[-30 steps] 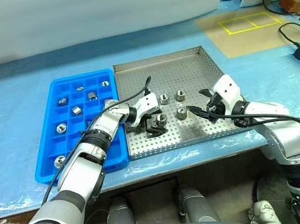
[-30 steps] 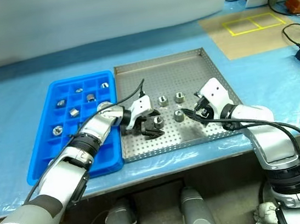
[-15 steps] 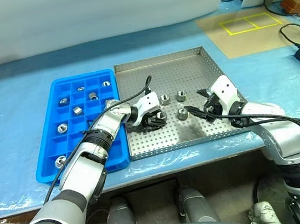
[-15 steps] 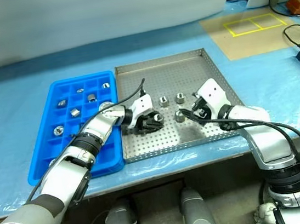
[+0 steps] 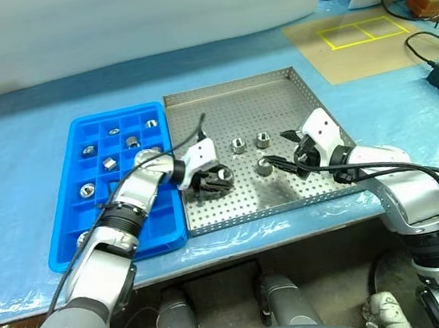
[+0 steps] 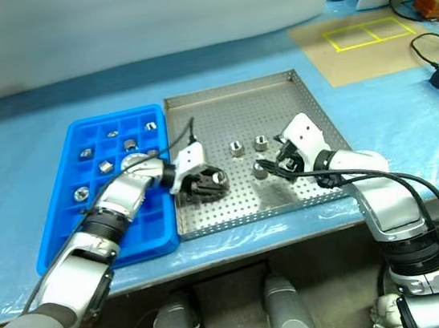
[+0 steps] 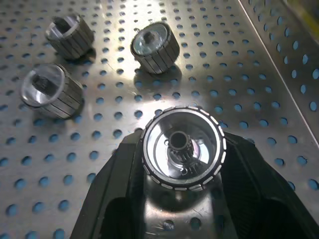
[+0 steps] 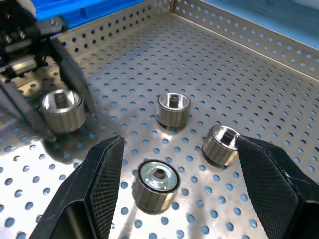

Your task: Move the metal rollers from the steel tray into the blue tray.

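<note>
Left wrist view: left gripper (image 7: 182,199) clamped on one metal roller (image 7: 182,148) over steel tray (image 5: 276,104) | right gripper (image 8: 182,194) spread wide, empty, above three loose rollers (image 8: 174,108) | blue tray (image 5: 85,222) alongside

silver-grey arms, white wrist housings, black cables, black textured jaws.

Both head eyes look down from above; both wrist cameras look closely at the perforated silver-grey steel tray (image 5: 260,106).
</note>
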